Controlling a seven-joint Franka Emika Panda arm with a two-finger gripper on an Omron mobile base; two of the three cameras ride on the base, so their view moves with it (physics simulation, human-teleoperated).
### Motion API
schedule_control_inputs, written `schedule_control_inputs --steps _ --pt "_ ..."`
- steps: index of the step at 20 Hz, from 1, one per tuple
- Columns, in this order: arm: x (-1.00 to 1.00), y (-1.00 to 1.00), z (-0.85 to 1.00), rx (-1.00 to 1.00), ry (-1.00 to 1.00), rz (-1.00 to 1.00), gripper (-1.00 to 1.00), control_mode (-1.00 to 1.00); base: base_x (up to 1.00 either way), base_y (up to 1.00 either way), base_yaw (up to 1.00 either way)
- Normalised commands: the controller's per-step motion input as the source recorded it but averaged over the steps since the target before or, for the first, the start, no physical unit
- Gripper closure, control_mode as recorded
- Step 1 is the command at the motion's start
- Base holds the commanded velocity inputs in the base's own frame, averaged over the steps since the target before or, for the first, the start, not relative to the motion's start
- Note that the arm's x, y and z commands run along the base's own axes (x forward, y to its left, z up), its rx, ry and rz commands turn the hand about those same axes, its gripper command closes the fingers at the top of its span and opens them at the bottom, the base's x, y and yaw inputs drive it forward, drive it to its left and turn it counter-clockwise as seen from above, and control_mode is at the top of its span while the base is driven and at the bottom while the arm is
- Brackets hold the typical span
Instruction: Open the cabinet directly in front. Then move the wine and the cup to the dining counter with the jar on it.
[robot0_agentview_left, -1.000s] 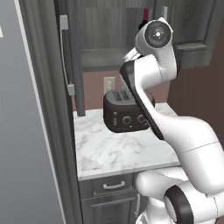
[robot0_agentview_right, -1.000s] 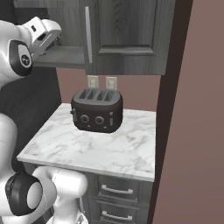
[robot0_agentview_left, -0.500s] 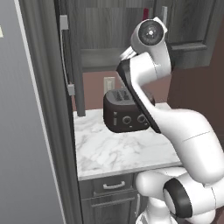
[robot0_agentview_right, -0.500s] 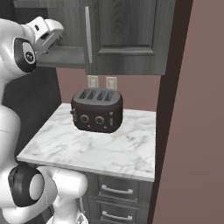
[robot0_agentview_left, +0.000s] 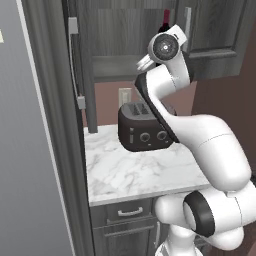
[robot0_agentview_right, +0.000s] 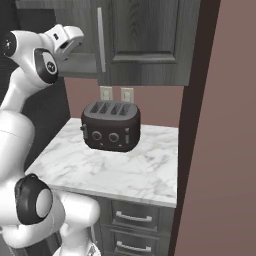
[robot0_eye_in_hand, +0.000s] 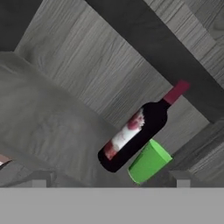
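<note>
The cabinet (robot0_agentview_left: 125, 35) stands with its left door (robot0_agentview_left: 80, 65) swung open and its right door (robot0_agentview_right: 150, 35) shut. Inside on the shelf, the hand view shows the wine (robot0_eye_in_hand: 135, 135), a dark bottle with a red neck and a red and white label. The green cup (robot0_eye_in_hand: 148, 162) stands close beside the bottle. The bottle's red top (robot0_agentview_left: 166, 15) peeks out above my wrist. My gripper (robot0_eye_in_hand: 110, 180) is open and empty, a short way in front of both. It hovers at the cabinet's opening (robot0_agentview_right: 75, 42). The dining counter and the jar are out of view.
A black four-slot toaster (robot0_agentview_left: 145, 130) sits on the narrow marble wall counter (robot0_agentview_right: 110, 170) under the cabinet. Drawer fronts (robot0_agentview_right: 132, 217) lie below the counter. A tall grey panel (robot0_agentview_left: 30, 150) rises at the left and a brown wall (robot0_agentview_right: 220, 125) at the right.
The hand has edged forward toward the open cabinet and sunk a little. The jaws have stayed open, and the bottle, cup and toaster have not moved.
</note>
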Motion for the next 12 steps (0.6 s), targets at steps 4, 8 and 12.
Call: schedule_control_inputs --steps 4,8,12 --pt "0.6 -0.08 -0.04 0.0 -0.01 -0.05 -1.0 -1.0 0.0 0.0 0.0" --pt "0.49 0.0 -0.08 -0.02 0.06 0.0 -1.0 -1.0 0.0 0.0 0.0" --pt "0.04 -0.28 0.0 0.0 0.06 -0.02 -1.0 -1.0 0.0 0.0 0.0"
